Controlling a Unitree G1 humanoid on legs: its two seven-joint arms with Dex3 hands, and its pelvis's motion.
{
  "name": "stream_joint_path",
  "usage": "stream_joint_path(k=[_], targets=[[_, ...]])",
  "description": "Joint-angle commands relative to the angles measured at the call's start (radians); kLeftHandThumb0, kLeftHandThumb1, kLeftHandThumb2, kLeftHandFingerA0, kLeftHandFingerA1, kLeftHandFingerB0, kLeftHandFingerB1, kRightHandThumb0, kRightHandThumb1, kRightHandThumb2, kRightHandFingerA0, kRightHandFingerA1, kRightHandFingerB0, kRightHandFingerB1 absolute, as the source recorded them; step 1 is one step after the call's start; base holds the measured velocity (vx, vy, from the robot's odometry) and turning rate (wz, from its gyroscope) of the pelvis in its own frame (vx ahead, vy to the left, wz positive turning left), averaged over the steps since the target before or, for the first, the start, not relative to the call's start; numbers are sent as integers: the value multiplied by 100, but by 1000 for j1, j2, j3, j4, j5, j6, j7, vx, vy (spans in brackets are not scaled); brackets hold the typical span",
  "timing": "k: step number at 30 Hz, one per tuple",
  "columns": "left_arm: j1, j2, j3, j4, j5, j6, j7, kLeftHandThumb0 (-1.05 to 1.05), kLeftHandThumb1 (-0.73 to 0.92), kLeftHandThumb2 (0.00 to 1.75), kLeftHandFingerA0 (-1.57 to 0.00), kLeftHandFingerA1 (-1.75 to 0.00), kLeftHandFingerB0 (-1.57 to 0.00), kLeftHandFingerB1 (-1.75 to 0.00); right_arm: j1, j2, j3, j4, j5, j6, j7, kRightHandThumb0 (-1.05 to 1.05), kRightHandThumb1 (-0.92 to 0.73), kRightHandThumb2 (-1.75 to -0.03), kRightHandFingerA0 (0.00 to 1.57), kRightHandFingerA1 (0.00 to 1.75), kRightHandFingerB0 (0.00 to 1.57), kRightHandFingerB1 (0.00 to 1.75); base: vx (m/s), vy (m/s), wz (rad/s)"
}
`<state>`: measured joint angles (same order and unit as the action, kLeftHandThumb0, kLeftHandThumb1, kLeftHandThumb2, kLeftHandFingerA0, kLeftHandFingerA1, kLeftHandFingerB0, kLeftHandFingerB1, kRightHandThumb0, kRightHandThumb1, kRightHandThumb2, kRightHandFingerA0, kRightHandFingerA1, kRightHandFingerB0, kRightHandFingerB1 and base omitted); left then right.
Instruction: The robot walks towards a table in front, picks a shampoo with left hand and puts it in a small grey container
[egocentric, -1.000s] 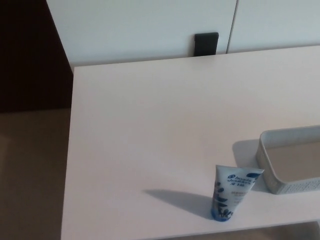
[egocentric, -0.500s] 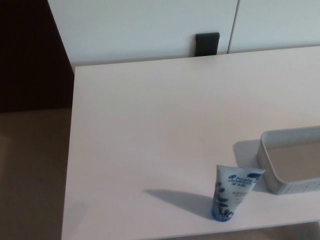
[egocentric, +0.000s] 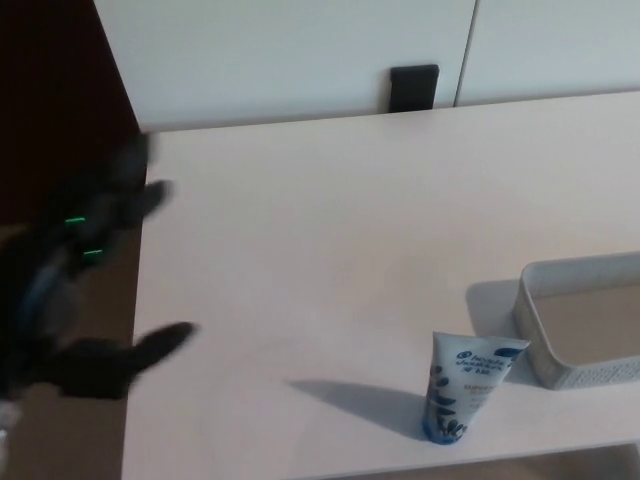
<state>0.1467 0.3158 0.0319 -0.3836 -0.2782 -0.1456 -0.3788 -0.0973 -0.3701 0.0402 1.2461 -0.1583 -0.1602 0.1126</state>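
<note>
Left hand (egocentric: 80, 300) is at the table's (egocentric: 300, 250) left edge, blurred w/ motion, fingers spread wide apart and holding nothing. It's well apart from the shampoo (egocentric: 465, 385), which stands upright on its cap near the front edge, just left of the bin (egocentric: 575, 375) and not touching it.

Step in hand, as I read it: reach for the tube. To do it well, sweep right across the bare tabletop and stay low but clear of the surface. Keep thumb and fingers wide till they straddle the tube's mid-body, then close. The tube is tall on a narrow base, so a side knock would prob tip it or push it off the front edge. Come in from the left/rear, not from the front. The bin is close on the right, so don't overshoot into its wall.

Vs 0.5 s ago: no hand in view then, now it's in from the left. Shampoo, bin and camera framing unchanged. Right hand isn't in view.
</note>
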Motion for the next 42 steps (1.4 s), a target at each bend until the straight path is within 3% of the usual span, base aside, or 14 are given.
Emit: stream_joint_path(k=[1,2,3,4,5,8,9,11,31,42], targets=[[-58,36,-186,-87,89,237,-29,-57,39,74,-6,-45,-5,-21,1,-9,17,9,-25,8,-17,-27,-70,-60,67,50,50,41,0,0,0],[-59,39,-205,-92,96,256,-23,-57,39,74,-6,-45,-5,-21,2,-12,19,8,-25,3,-10,-27,-70,-60,67,50,50,41,0,0,0],[-59,37,-215,-95,98,262,-18,-56,51,55,-12,-36,-4,-24,2,-13,19,7,-23,4,-7,-28,-70,-60,66,49,50,40,0,0,0],[-60,35,-225,-98,95,272,-16,-57,39,74,-5,-43,-4,-19,3,-14,19,5,-22,4,-3,-28,-70,-60,66,49,49,40,0,0,0],[-66,29,-244,-101,89,287,-14,-55,52,60,-10,-38,-5,-18,3,-13,18,3,-18,3,1,-28,-69,-60,66,49,50,41,0,0,0],[-86,18,-274,-99,95,302,-4,-56,53,58,-11,-38,-3,-18,-2,-6,16,5,-13,7,0,-28,-69,-60,65,48,50,40,0,0,0],[-88,13,-284,-99,99,303,0,-58,37,75,0,-43,-7,-18,-3,-3,17,6,-14,9,-2,-28,-69,-60,66,49,50,40,0,0,0],[-87,3,-297,-98,95,306,7,-58,38,73,-5,-44,-4,-17,-1,-2,22,5,-19,8,-4,-28,-70,-60,66,48,50,40,0,0,0],[-113,-27,-329,-111,128,401,12,-59,37,76,0,-38,0,-15,-19,-3,27,6,-22,3,0,-24,-71,-61,65,48,50,41,0,0,0],[-201,-109,-421,96,267,396,70,-63,40,78,-2,-38,-2,-17,-20,5,15,0,-13,-1,9,-25,-71,-61,61,49,48,41,0,0,0]])
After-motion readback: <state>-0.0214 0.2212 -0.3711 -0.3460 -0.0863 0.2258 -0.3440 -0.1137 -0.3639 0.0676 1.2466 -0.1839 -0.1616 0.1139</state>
